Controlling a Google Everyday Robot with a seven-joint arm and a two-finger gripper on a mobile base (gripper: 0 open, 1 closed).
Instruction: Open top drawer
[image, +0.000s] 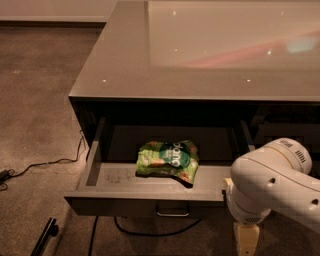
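The top drawer (125, 204) is a wide, shallow dark grey drawer that stands pulled out under the counter. Its pale grey inner floor (117, 176) shows, and its small pull handle (172, 212) sits at the middle of the front panel. A green snack bag (168, 159) lies inside, near the centre. My gripper (246, 240) hangs at the bottom right, in front of the drawer's right end and lower than the front panel. The white arm (275, 187) covers the drawer's right end.
The glossy grey counter top (200, 60) overhangs the drawer. The neighbouring right stack (287, 131) is dark behind the arm. A black cable (45, 164) runs over the carpet at left and loops under the drawer. A dark bar (44, 236) lies at bottom left.
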